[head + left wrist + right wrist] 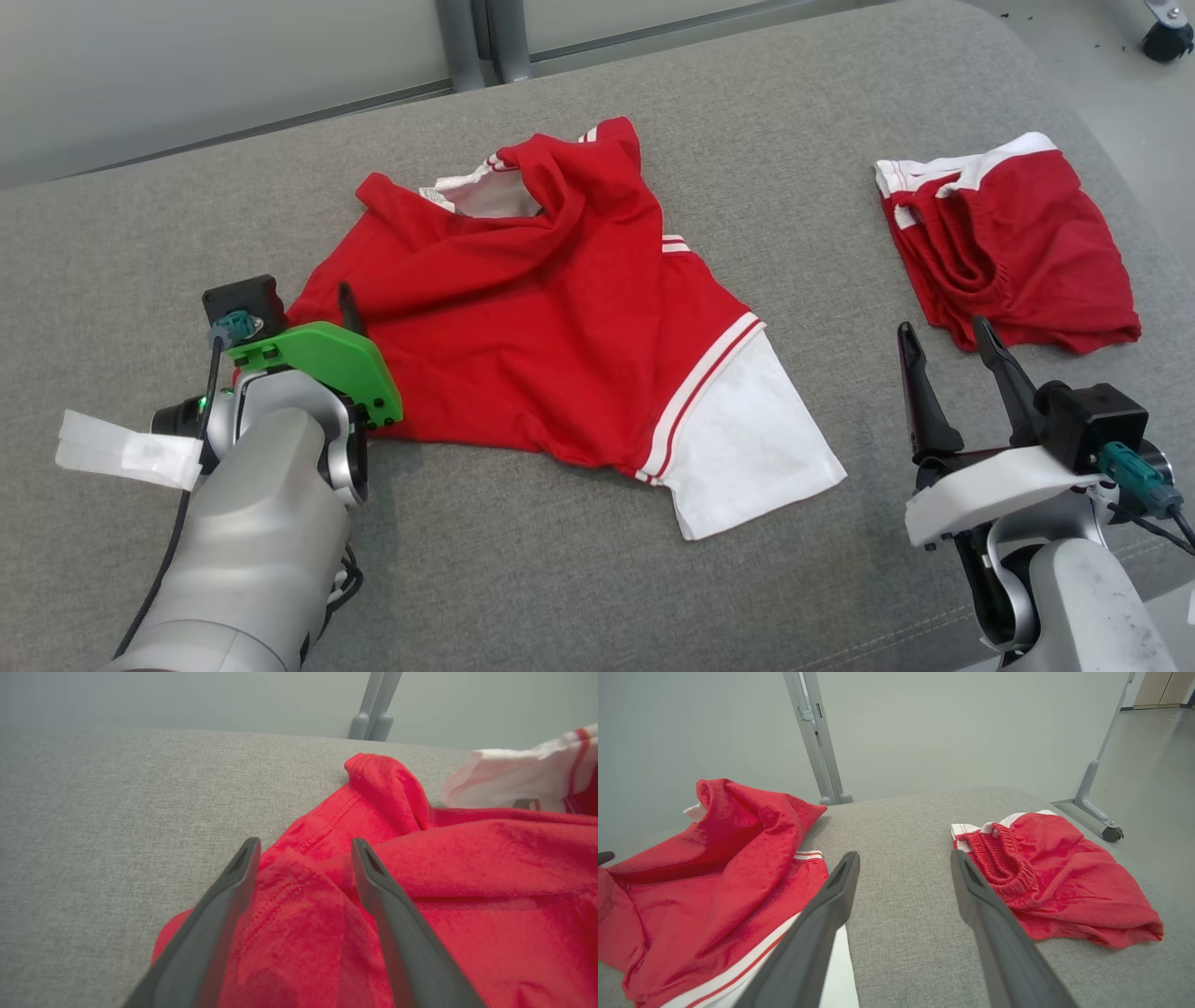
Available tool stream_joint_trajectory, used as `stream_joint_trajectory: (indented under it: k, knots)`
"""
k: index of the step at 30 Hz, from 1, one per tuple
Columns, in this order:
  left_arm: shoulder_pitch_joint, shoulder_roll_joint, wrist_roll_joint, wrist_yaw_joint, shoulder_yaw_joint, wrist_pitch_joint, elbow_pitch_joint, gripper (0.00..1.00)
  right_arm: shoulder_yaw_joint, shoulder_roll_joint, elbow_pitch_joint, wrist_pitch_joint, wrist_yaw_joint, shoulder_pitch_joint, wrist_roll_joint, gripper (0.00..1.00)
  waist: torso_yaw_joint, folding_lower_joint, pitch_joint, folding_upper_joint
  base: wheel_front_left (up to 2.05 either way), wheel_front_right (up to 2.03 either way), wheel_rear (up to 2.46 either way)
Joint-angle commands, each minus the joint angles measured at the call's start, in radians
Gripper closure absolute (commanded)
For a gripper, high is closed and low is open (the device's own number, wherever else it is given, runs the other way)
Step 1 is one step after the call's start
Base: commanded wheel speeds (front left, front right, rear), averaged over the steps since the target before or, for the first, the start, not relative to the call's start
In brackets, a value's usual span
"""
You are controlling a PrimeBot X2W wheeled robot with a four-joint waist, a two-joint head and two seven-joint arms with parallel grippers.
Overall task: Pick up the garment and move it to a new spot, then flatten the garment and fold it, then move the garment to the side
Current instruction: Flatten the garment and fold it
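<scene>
Garment: red shirt [551, 317] with white trim lies rumpled and partly spread at the middle of the grey cushion [597, 579]. One white sleeve [747, 439] is laid flat toward the robot.
Left gripper [306, 847]: jaws wide apart, low over the shirt's left edge, with a raised fold of red cloth between the fingers. Contact with the fabric appears likely but cannot be confirmed.
Right gripper [943, 327]: jaws wide apart, nothing held, over bare cushion between the shirt and the shorts.
Second item: red shorts [1008, 252], bunched, at the right side, well apart from the shirt.
</scene>
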Motion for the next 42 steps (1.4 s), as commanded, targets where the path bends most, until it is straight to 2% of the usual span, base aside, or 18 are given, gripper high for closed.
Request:
stream_joint_trajectory:
  k: [1,3,6,8,11,12,25,32,34,36,42]
  knots:
    - [-0.012,0.006,-0.004,0.009,0.002,0.000,0.014,0.02,-0.002,-0.003,-0.003,-0.002,0.000,0.010,-0.007,0.00,-0.006,0.0000,0.001,0.0043,0.00,0.00,0.00]
    - [-0.012,0.003,-0.006,0.009,0.004,0.000,0.023,0.29,-0.005,-0.003,-0.002,-0.002,0.000,0.014,-0.008,0.00,-0.007,0.0000,-0.002,0.0043,0.00,0.00,0.00]
    - [0.006,-0.006,-0.015,0.003,0.004,0.002,0.035,0.50,-0.011,-0.003,0.001,-0.002,0.000,0.017,-0.009,0.00,-0.001,0.0000,-0.011,0.0043,0.00,0.00,0.00]
    - [0.014,-0.009,-0.021,-0.011,0.003,0.006,0.041,0.60,-0.002,-0.003,0.001,0.000,0.000,0.014,-0.004,0.00,0.002,0.0000,-0.015,0.0043,0.00,0.00,0.00]
    - [0.016,-0.012,-0.013,-0.015,-0.007,0.005,0.047,0.93,0.011,-0.003,0.003,0.001,0.000,0.009,0.001,0.00,0.002,0.0000,-0.019,0.0043,0.00,0.00,0.00]
    - [0.013,-0.014,-0.012,-0.018,-0.009,0.005,0.048,1.00,0.013,-0.003,0.003,0.001,0.000,0.008,0.002,0.00,0.002,0.0000,-0.019,0.0043,0.00,0.00,0.00]
    - [-0.007,0.005,-0.001,-0.013,-0.029,0.020,0.071,1.00,0.012,-0.003,0.005,0.004,0.000,0.011,-0.010,0.00,-0.032,0.0000,-0.021,0.0043,0.00,0.00,0.00]
    - [0.025,0.019,0.016,-0.052,-0.030,-0.001,0.029,1.00,-0.019,-0.003,0.008,-0.005,0.000,0.037,-0.009,0.00,0.004,0.0000,-0.051,0.0043,0.00,0.00,0.00]
    - [0.042,0.040,0.033,-0.058,-0.023,-0.001,-0.030,1.00,-0.023,-0.003,0.008,-0.006,0.000,0.042,-0.006,0.00,0.024,0.0000,-0.066,0.0043,0.00,0.00,0.00]
    - [0.125,0.072,0.080,-0.060,-0.007,0.001,-0.149,1.00,-0.028,-0.003,0.005,-0.005,0.000,0.054,-0.004,0.00,0.056,0.0000,-0.084,0.0043,0.00,0.00,0.00]
    - [0.349,0.130,0.153,-0.038,0.034,0.000,-0.397,1.00,-0.038,-0.003,0.005,0.002,0.000,0.080,-0.007,0.00,0.117,0.0000,-0.118,0.0043,0.00,0.00,0.00]
